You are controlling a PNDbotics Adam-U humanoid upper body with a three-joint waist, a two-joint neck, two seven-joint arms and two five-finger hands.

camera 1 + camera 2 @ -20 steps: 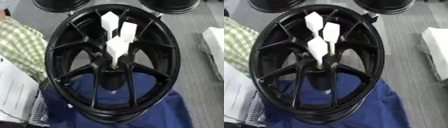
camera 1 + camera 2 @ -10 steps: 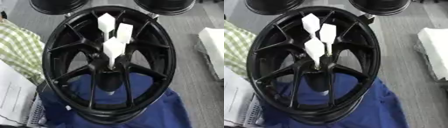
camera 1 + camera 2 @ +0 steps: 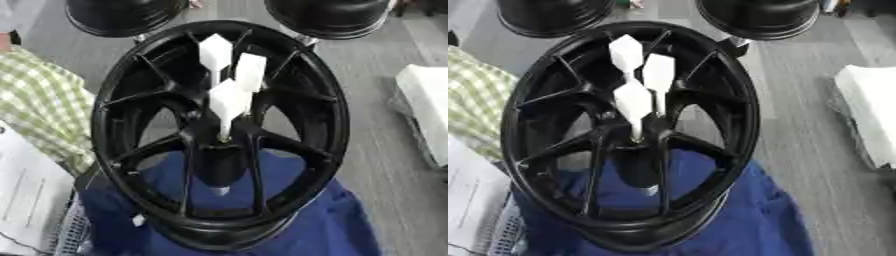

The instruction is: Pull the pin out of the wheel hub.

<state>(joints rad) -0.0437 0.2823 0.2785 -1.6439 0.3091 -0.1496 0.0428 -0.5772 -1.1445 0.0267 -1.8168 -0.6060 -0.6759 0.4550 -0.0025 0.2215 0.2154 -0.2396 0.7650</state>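
A black multi-spoke wheel hub (image 3: pixel 122 95) lies flat in the middle of both views, resting partly on a blue cloth (image 3: pixel 341 220). Three white pins with broad flat heads stand up from the hub's centre: a far one (image 3: pixel 214 51), a right one (image 3: pixel 250 71) and a near one (image 3: pixel 227 101) whose thin stem goes down into the centre (image 3: pixel 223 137). A small pale piece (image 3: pixel 218 190) shows low inside the hub. Neither of my hands shows in either view.
Two more black wheels (image 3: pixel 127 15) (image 3: pixel 332 15) sit at the far edge. A green checked cloth (image 3: pixel 44 100) and white paper (image 3: pixel 31 192) lie at the left. A white block (image 3: pixel 424 110) lies at the right on the grey floor.
The whole picture has shifted slightly, so the camera has moved. The hub and the three pins keep their places relative to each other.
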